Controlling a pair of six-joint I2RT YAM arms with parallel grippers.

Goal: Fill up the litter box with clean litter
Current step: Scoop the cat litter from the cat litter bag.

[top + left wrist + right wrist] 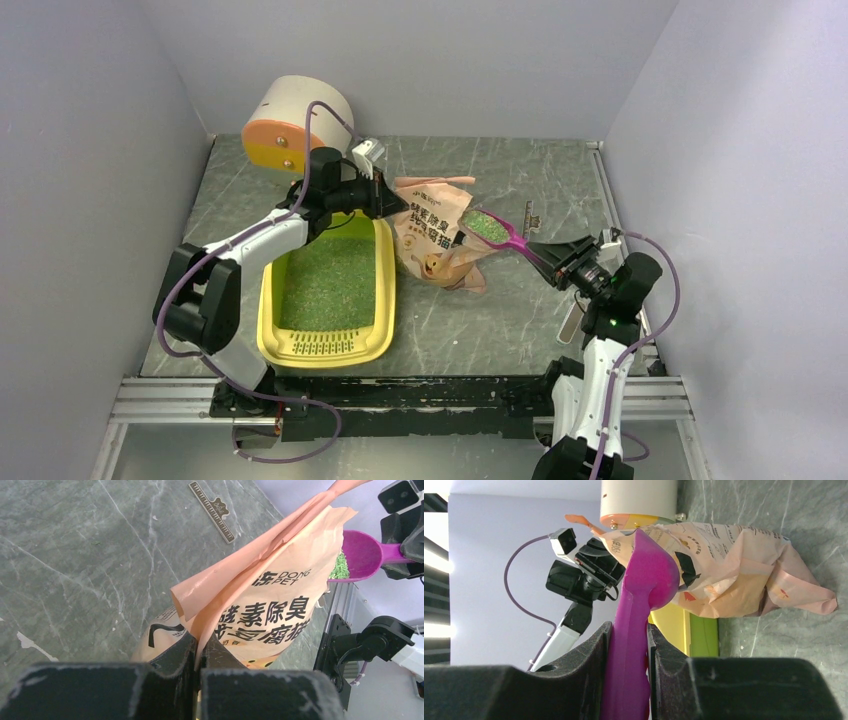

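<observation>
The yellow litter box (270,345) lies left of centre, its floor covered with green clean litter (328,285). Just right of it stands the pink-beige litter bag (432,240). My left gripper (388,200) is shut on the bag's top edge, and the wrist view shows the bag (280,605) pinched between the fingers (176,657). My right gripper (562,262) is shut on the handle of the magenta scoop (510,235). The scoop's bowl holds green litter (485,225) and hovers by the bag's right side. From the right wrist the scoop (644,590) shows from below.
A white cylinder with an orange end (295,125) lies at the back left, behind the left arm. A small metal ruler-like strip (528,217) lies on the grey tabletop behind the scoop. Grey walls close in the table on three sides.
</observation>
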